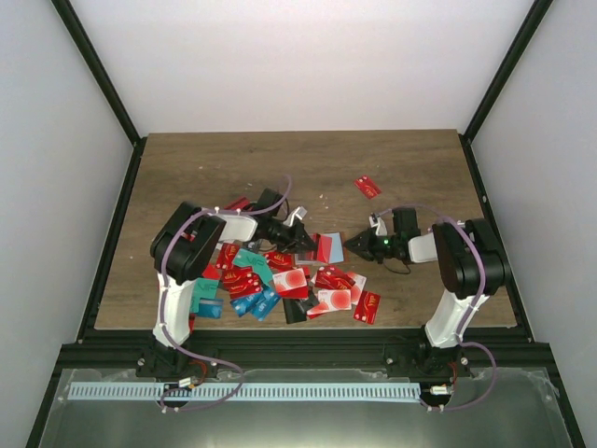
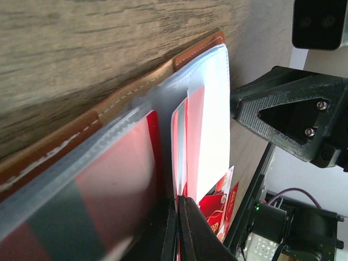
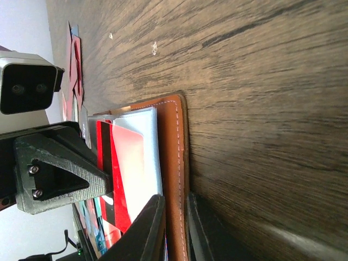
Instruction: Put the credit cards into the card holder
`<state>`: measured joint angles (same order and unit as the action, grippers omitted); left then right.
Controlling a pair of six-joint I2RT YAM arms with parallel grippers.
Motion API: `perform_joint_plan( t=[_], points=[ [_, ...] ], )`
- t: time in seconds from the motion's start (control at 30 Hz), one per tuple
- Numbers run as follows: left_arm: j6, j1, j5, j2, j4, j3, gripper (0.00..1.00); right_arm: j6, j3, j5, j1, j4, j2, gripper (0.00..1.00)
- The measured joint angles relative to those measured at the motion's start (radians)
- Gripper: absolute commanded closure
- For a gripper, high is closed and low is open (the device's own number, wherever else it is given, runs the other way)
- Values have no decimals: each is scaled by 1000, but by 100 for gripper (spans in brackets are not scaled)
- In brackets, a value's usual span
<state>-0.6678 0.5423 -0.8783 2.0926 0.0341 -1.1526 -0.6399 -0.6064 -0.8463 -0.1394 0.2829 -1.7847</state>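
Clenched tight with the left claw, apparently on a thin red plastic card held edge-on and standing among the clear pockets of the small brown stitched leather-like folding card holder. Not quite closed with the right claw over the brown cover of that card holder, one finger on each side of the stitched edge, about to pin it open on the dark wood-grain surface between the two arms. Judged as early in the job: inside the card holder, only two sleeved red cards plainly showing, plus the pinched one seemingly part-way in; no telling about any others underneath. Left to do: nearly everything. Just beside the card holder, toward the near edge, a loose heap of thin rectangular credit cards, overlapping too much for an exact tally: roughly a dozen red, two white with red circles, two teal, three blue, one black. Farther out, one lone red card well apart toward the far right, and one more red corner peeking out behind the left arm. In all: one card holder, two claws, about twenty loose cards.
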Motion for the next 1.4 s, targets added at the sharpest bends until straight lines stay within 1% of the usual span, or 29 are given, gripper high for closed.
perform_joint_plan(
  t=[0.37, 0.6, 1.07, 1.4],
  points=[
    [-194, 4, -3, -1, -205, 90, 96, -5, 25, 4, 0, 37, 0, 92],
    [-276, 16, 13, -1, -276, 108, 96, -19, 64, 5, 0, 67, 17, 94],
    [-293, 43, 47, -1, -287, 107, 96, -76, 95, 10, -2, 111, 26, 96],
    [-245, 70, 81, 3, -215, 55, 94, -95, 99, 9, -4, 118, 26, 96]
  ],
)
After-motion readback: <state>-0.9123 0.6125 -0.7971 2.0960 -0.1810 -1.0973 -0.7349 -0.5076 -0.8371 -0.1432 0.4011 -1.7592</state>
